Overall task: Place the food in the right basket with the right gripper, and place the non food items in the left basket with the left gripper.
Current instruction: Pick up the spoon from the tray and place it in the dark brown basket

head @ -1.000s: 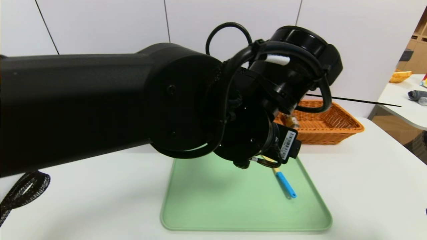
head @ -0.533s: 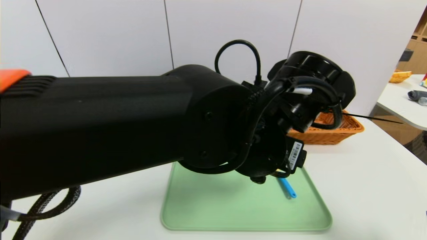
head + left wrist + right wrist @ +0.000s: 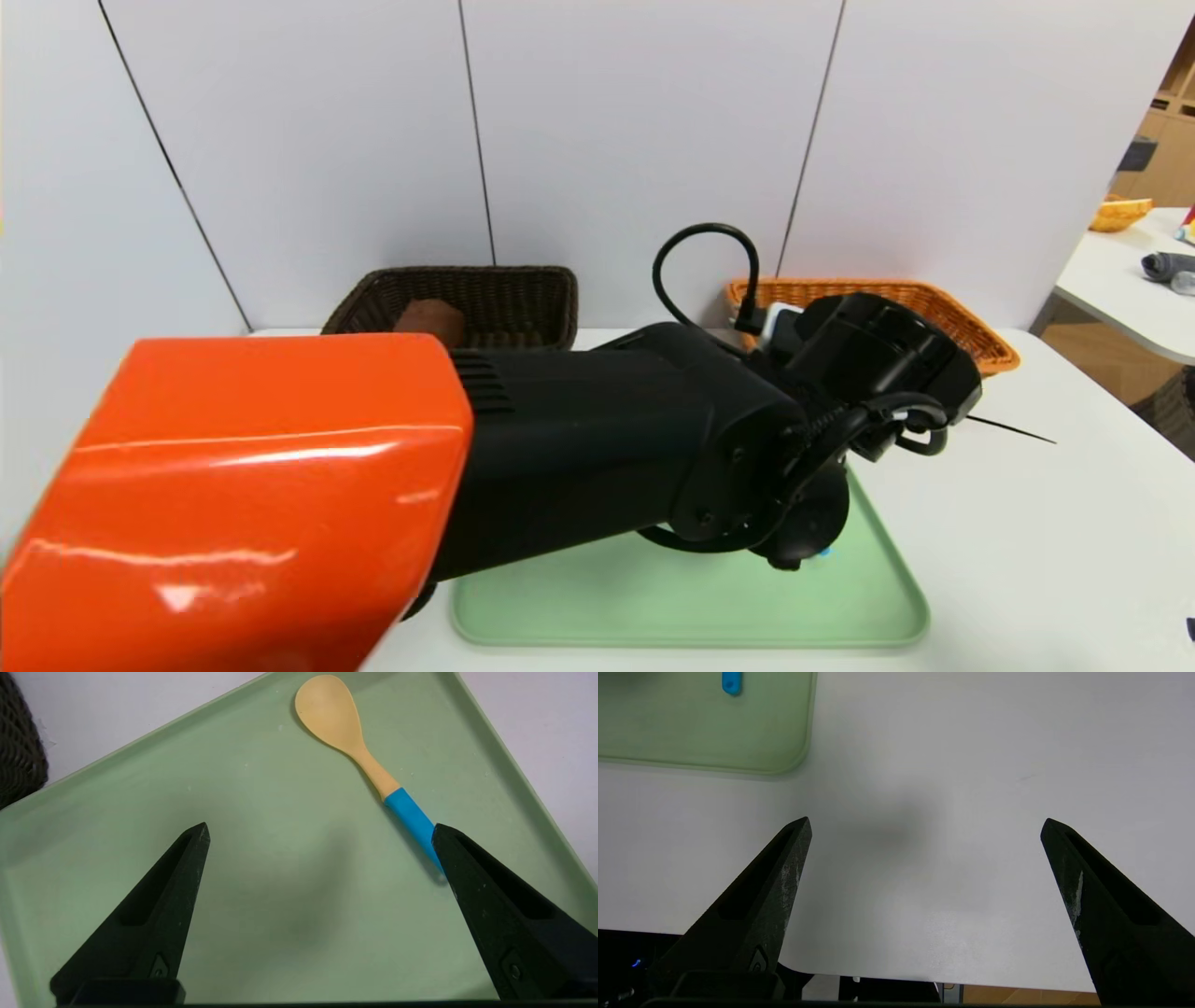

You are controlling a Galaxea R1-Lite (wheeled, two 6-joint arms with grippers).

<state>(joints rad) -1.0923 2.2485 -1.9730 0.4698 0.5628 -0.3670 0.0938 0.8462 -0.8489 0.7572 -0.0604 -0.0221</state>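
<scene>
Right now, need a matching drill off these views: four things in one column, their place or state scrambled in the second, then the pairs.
Things:
1. spoon
2. brown towel roll
3. left gripper
4. right gripper

Places or states:
A. open over bare white table
B. inside the dark brown basket
C. lying on the green tray
D. open above the tray, one finger in front of the blue handle end

Pairs: 1-C, 2-B, 3-D, 4-A
</scene>
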